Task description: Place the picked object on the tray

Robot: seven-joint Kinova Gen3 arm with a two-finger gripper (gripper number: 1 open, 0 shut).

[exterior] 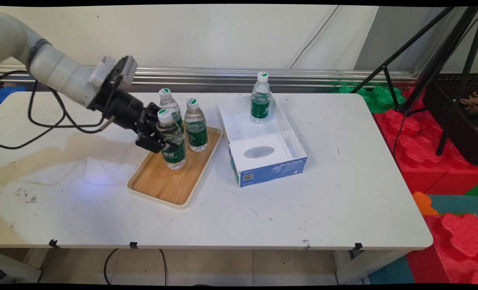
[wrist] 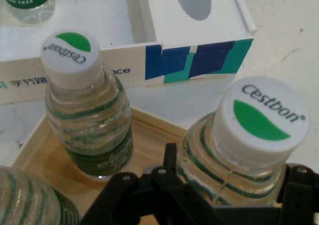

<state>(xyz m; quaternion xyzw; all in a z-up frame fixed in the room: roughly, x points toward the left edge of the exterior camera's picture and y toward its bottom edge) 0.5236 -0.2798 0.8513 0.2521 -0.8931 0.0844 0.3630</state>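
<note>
Two clear water bottles with green labels and white caps stand on a wooden tray, and a third is held just over it. My black gripper reaches in from the left and is shut on the nearest bottle, just below its shoulder; the bottle is upright just over the tray. In the hand view this bottle sits between the gripper fingers, with a second bottle to its left and a third at the bottom corner. The other two in the main view are a middle bottle and a rear bottle.
To the right of the tray lies an open white and blue box; a fourth bottle stands in its far compartment. Black cables hang from the arm. A tripod and red foam blocks stand beyond the table's right edge.
</note>
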